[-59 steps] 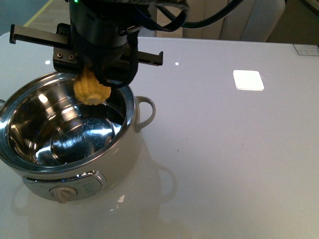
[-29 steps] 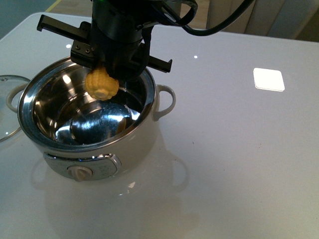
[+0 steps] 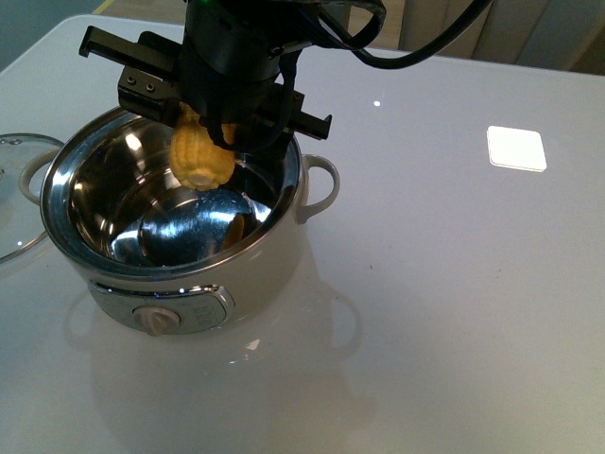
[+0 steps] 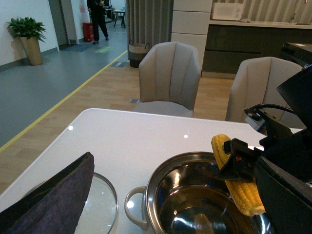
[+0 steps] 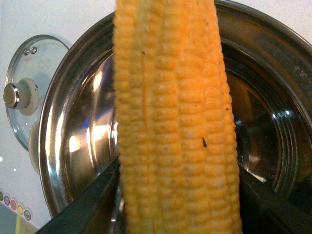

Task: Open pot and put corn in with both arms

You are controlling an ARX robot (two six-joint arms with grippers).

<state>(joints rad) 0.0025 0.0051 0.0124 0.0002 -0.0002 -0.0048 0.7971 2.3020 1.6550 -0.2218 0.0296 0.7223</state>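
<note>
White and glossy, the desk [image 3: 454, 312] is seen from the front view with ceiling lights mirrored on its surface; grey upholstered chairs [image 4: 168, 78] and a wood floor are shown beyond its far edge in the left wrist view. The pot [image 3: 203, 284] is placed toward the left edge of the desk, with its beige dial [image 3: 156, 320] turned to the near edge and one loop handle [image 3: 321, 184] shown on its right side. The pot is uncovered, and its shiny steel interior is exposed. The glass lid [image 3: 17, 203] is laid flat on the desk just beside the pot, at the left edge, with its knob [image 5: 18, 96] up.

The corn [image 3: 200, 159] is in the air over the far part of the pot's opening, tilted, with its lower end dipped below the steel rim and clear of the bottom. It is being let go by the right end effector [image 3: 213, 123], whose black fingers [image 5: 85, 209] are opening on both sides of the cob, as shown in the right wrist view. A yellow reflection of the cob is caught on the inner wall.

Only a dark padded edge [image 4: 53, 195] of the left end effector is shown in the left wrist view, above the lid; it is spread wide open.
</note>
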